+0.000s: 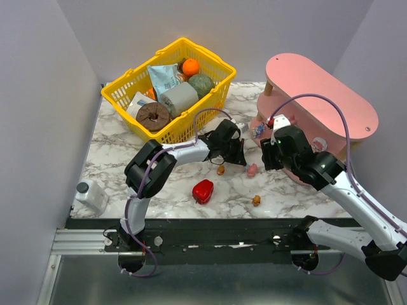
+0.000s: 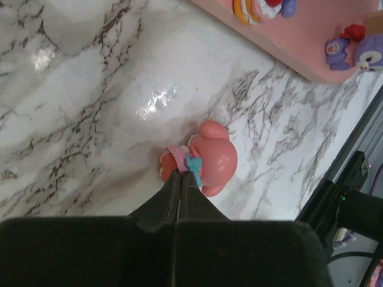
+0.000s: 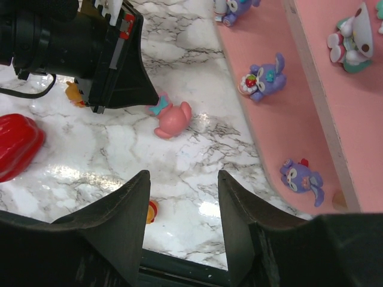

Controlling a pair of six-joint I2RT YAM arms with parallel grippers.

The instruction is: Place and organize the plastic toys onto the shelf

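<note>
A pink toy (image 2: 215, 158) lies on the marble beside the shelf's (image 1: 318, 95) bottom board (image 2: 299, 54). My left gripper (image 2: 182, 173) is shut, its tips pinched on the toy's pink-and-teal bow. From the right wrist, the same toy (image 3: 173, 119) shows at the left gripper's (image 3: 152, 101) tip. My right gripper (image 3: 182, 197) hovers open over bare marble, holding nothing. Purple toys (image 3: 263, 81) (image 3: 304, 176) sit on the lowest board, a white one (image 3: 350, 42) on the board above. Two orange-brown toys (image 1: 220, 169) (image 1: 256, 200) rest on the table.
A glossy red pepper (image 1: 203, 190) lies near the front edge. The yellow basket (image 1: 127, 82) of groceries stands at the back left. A white bottle (image 1: 92, 194) sits at the front left corner. Grey walls close in both sides.
</note>
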